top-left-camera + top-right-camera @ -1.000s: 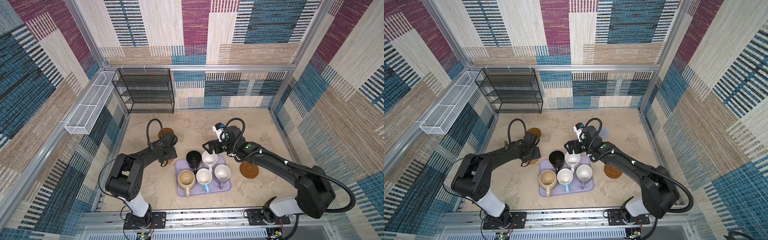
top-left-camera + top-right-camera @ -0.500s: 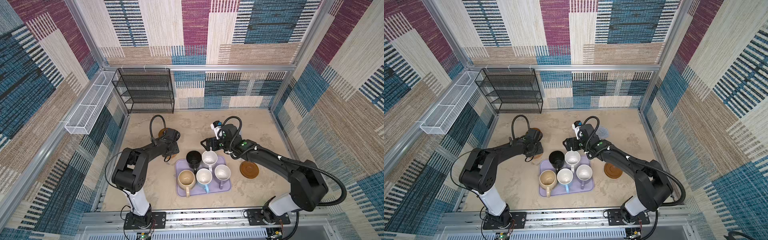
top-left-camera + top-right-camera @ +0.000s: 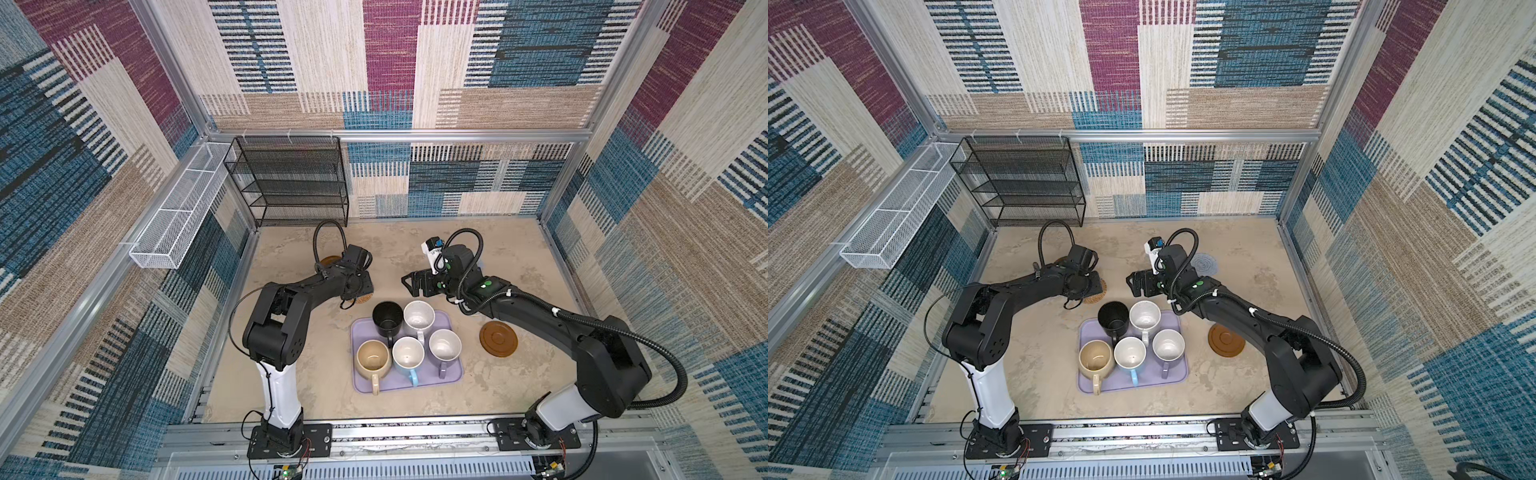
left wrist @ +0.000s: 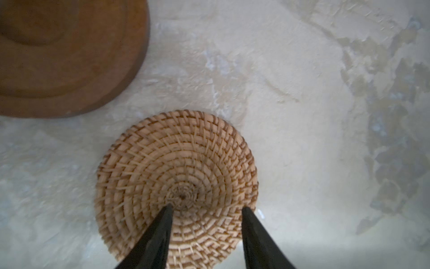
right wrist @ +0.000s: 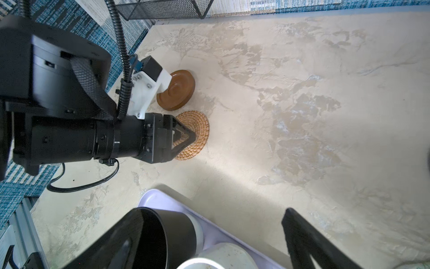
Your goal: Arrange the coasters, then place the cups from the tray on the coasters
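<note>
Poised on rattan coaster [image 4: 176, 163] with left gripper [image 4: 208, 207] parted — risks skidding it into brown coaster [image 4: 65, 58] just ahead if dragged askew.

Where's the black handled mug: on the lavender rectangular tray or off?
On. The black handled mug stands upright inside the lavender rectangular tray's rim, at a corner.

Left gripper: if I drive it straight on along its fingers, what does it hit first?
The tan woven coaster. The left gripper points at it with its fingertips right over it and its jaws apart. Whether they touch it yet is unclear.
</note>
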Robot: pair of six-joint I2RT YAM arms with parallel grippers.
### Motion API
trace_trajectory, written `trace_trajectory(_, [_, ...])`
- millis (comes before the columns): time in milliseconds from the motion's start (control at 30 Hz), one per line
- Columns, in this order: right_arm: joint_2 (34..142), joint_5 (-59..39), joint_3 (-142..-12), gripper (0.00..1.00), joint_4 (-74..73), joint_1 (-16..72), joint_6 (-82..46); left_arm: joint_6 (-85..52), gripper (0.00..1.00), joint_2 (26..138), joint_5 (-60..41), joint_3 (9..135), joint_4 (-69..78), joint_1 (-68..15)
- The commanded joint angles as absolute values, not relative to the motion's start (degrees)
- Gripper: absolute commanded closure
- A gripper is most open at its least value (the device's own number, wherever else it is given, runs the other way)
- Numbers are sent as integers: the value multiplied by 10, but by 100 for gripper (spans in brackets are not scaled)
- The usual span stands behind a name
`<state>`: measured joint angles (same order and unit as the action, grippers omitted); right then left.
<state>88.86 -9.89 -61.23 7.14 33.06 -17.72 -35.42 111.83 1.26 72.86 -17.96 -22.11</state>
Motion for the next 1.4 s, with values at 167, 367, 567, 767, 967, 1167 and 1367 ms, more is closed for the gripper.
trace_trajectory(167, [913,-124,-633,4,52,310,-172,-359,48,1182,-37,805,-241,-224])
trace_trajectory(367, [925,-139,-634,4,48,298,-175,-345,48,1230,-1,882,-285,-220])
trace_trajectory(567, [924,-145,-618,4,33,294,-180,-343,48,1251,5,921,-297,-219])
trace_trajectory(767, [936,-149,-627,4,31,293,-179,-346,47,1254,0,922,-293,-205])
trace_trajectory(967, [944,-154,-631,4,28,293,-181,-336,47,1252,9,927,-301,-203])
trace_trajectory(1167, [945,-155,-632,4,26,293,-181,-330,45,1252,0,935,-301,-203])
trace_trajectory(1367, [944,-156,-638,4,32,293,-182,-327,42,1249,-8,953,-312,-203])
